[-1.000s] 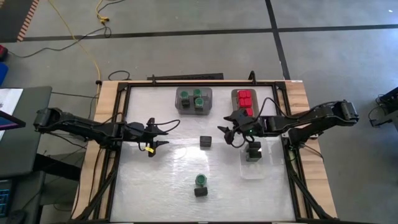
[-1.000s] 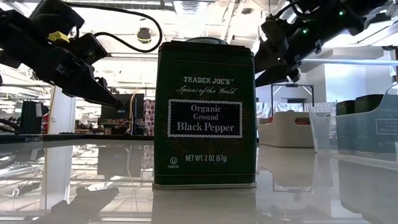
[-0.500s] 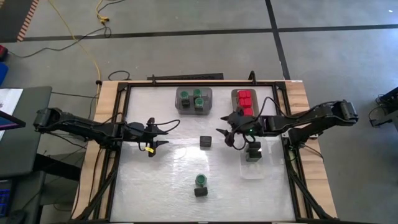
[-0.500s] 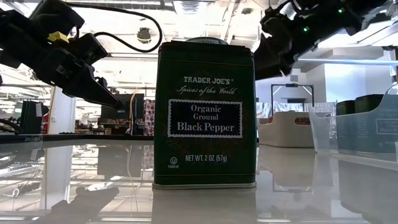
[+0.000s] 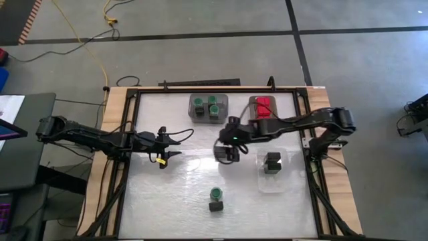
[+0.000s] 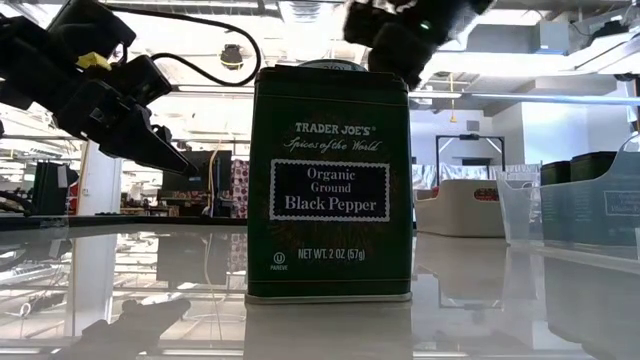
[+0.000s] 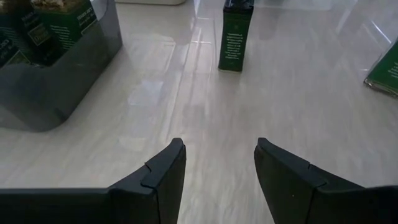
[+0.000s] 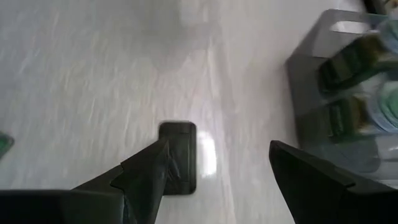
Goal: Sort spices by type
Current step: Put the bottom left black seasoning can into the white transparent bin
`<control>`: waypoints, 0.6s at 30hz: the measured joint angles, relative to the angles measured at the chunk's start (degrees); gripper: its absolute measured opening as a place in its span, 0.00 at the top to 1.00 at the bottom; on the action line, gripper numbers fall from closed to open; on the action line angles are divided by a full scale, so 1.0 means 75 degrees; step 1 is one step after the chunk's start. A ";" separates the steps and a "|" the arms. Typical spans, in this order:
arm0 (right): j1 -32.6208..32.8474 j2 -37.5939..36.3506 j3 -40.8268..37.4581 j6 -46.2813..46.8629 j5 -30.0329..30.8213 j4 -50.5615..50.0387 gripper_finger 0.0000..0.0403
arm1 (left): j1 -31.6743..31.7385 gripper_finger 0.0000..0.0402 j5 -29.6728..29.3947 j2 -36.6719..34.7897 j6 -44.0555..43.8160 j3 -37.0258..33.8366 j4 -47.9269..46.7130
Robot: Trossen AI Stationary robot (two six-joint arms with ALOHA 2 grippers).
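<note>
The right gripper [image 5: 226,152] hangs spread wide directly over the lone dark spice tin [image 8: 178,155] at mid-table [image 5: 180,194], empty, one finger in front of the tin. The grey tray [image 5: 208,107] of green-lidded jars sits just beyond that tin, the red-topped boxes [image 5: 265,107] farther off. The left gripper [image 5: 172,145] waits well to the tin's side, spread and empty.

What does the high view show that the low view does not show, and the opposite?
Only the high view: the grey tray with green-lidded jars, red-topped boxes, and the lone dark block mid-table.
Only the low view: the printed "Black Pepper" label on the dark green tin.
Both: the open left gripper, waiting at table left, and the right gripper.
</note>
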 joint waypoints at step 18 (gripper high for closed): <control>-0.0141 0.2630 0.3093 0.0215 -0.0698 -0.3000 0.24 | 0.0000 0.54 -0.0003 0.0001 -0.0009 0.0000 -0.0133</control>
